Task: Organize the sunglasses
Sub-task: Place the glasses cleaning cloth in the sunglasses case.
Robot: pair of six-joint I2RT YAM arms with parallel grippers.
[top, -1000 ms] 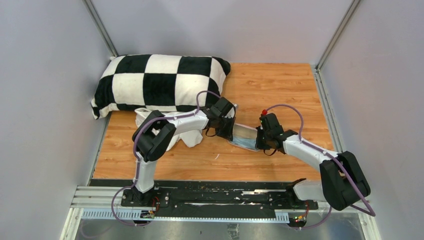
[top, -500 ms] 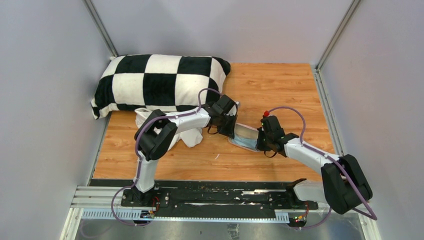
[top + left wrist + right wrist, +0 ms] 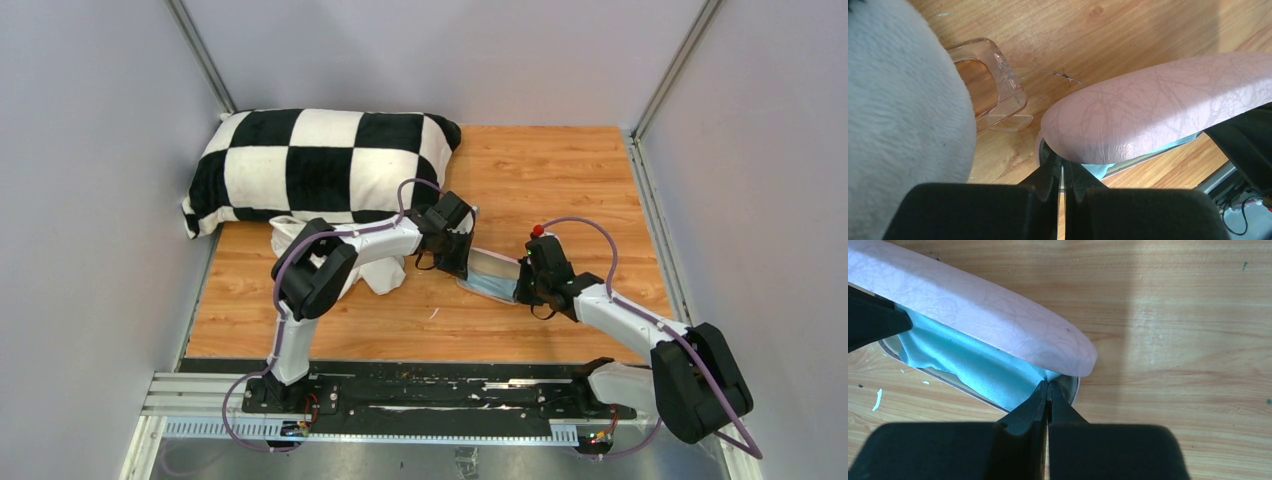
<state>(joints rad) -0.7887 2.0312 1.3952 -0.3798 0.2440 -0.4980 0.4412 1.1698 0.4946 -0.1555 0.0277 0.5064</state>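
left tool [image 3: 1063, 169]: jaws together at case's left end | case [image 3: 1158, 105]: pink, lid ajar, on counter [image 3: 540, 170] between tools | cloth [image 3: 973, 365]: blue, inside case | sunglasses: hidden, maybe under cloth | right tool [image 3: 1048, 390]: jaws together at cloth's edge, case's right end

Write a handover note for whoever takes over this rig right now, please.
Left end effector: shut, tips at one end of the pink case, under its lid.
Right end effector: shut, tips at the other end, against the light-blue cloth.
Case: partly open, cloth inside.
Sunglasses: not visible; possibly under the cloth.
Done: cloth in case.
To do: confirm sunglasses inside, close lid.
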